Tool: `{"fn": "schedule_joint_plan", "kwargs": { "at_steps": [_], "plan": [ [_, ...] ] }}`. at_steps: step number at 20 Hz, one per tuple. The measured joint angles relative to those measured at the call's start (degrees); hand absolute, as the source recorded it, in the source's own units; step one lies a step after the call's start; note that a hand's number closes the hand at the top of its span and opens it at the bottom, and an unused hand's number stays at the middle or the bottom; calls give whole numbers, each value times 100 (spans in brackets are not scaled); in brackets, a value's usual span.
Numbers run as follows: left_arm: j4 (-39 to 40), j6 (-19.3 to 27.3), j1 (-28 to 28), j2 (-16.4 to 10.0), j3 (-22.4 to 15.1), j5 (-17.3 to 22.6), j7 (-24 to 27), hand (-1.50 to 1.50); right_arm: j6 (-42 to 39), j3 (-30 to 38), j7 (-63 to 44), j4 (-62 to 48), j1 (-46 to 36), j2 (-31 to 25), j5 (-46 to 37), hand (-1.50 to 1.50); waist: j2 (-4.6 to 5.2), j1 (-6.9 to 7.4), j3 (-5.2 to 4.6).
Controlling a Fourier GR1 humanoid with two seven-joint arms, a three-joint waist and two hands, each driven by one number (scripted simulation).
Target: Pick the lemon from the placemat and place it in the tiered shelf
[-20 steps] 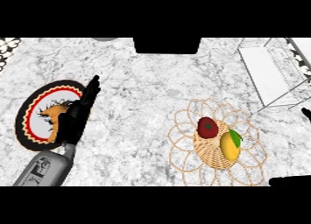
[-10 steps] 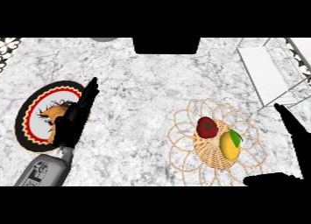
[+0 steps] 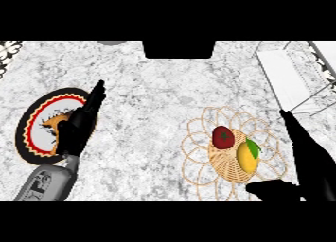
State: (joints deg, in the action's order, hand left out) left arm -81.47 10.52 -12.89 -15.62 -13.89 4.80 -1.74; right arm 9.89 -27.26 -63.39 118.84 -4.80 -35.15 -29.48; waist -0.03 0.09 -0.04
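Head view, sole camera: set high over the counter (image 3: 163,99), facing steeply down, mid-range; placemat (image 3: 225,164) in frame, shelf (image 3: 289,78) beyond the placemat, rightward

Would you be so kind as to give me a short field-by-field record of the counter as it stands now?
lemon: on the woven placemat, not yet picked
red fruit: same placemat, up-left of the lemon
tiered shelf: white, upper right; lemon not in it
right hand: open, fingers straight, right of the placemat, apart from the lemon
left hand: open, fingers straight, over the patterned plate at the left
counter: grey-white marble
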Motion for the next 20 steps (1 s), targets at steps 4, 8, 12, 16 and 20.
{"fn": "schedule_joint_plan", "kwargs": {
  "at_steps": [4, 8, 12, 16, 20],
  "plan": [
    [25, -95, 11, 52, 123, -68, 25, 0, -179, 114, 20, -180, -109, 331, -128, -150, 2, -2, 2],
    [-64, -137, 115, 124, 139, -184, 22, 0, -296, 198, 102, -394, -44, 601, -294, -150, -1, -1, 1],
    [74, -193, 186, 228, 202, -288, 198, 0, -435, 247, 123, -481, 22, 862, -515, -150, 1, -8, 1],
    [63, -301, 156, 260, 331, -324, 154, 0, -572, 249, 170, -522, 180, 1100, -763, -150, 0, -14, 2],
    [79, -405, 222, 293, 414, -387, 209, 0, -723, 343, 241, -678, 225, 1305, -884, -150, 0, -10, 2]
  ]
}}
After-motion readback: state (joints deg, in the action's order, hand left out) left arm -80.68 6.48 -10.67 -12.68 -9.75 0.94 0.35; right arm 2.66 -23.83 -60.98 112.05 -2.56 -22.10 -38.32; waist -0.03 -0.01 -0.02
